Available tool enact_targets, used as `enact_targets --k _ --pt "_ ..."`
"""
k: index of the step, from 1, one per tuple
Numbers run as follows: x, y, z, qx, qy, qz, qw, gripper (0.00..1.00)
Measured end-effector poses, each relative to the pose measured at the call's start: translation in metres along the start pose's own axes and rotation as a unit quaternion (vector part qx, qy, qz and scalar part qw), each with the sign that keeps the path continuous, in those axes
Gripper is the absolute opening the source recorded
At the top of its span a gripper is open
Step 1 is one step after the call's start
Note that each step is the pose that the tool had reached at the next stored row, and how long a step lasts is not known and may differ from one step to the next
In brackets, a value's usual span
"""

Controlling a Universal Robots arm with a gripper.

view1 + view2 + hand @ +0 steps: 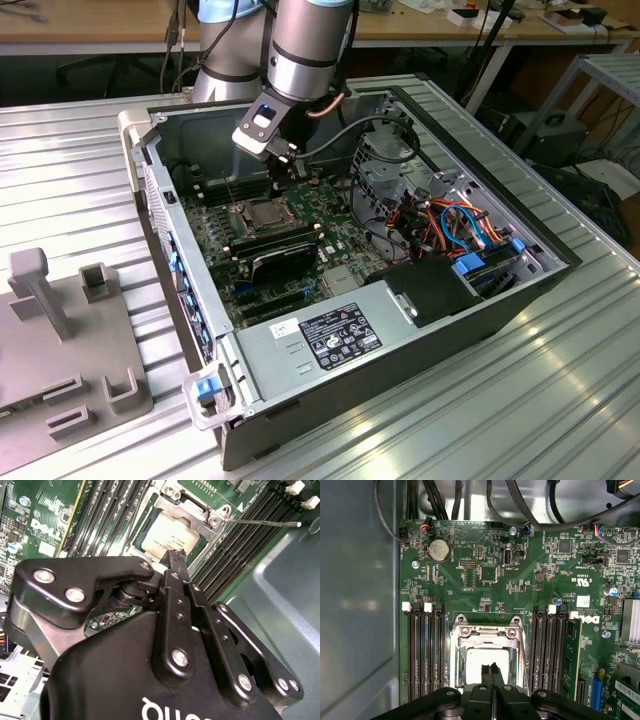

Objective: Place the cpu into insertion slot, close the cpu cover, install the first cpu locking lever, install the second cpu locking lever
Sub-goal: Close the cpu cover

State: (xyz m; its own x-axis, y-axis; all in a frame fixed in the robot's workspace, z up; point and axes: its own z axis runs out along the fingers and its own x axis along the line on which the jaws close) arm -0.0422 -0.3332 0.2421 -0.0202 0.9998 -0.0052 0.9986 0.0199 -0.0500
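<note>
1. Count: one cpu (487,661), one insertion slot (453,652), one cpu cover (487,636), one claw (492,670). One thin locking lever (262,523) stands up from the slot.
2. Claw: fingers pressed together, no gap, nothing held. Tips hang over the cpu's top near one edge; contact cannot be told.
3. Cpu sits in the slot, directly under the claw tips, silver top showing through the cover's window. Cover lies flat on it.
4. Slot lies mid-motherboard (485,587), between two banks of memory slots (425,652).
5. Open case (420,330) stands on the ribbed metal surface (560,400).
</note>
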Motion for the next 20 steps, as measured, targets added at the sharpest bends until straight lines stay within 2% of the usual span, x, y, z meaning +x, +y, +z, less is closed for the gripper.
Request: enact_targets --k 10,15,20 --pt "0.0000 -0.0013 0.0002 0.0000 0.0000 0.000 1.00000 0.11" --pt "-0.0001 -0.0071 0.0026 0.0000 -0.0001 -0.002 1.00000 0.11" --pt "-0.0003 -0.0168 0.0068 0.0000 -0.0004 -0.008 0.99997 0.11"
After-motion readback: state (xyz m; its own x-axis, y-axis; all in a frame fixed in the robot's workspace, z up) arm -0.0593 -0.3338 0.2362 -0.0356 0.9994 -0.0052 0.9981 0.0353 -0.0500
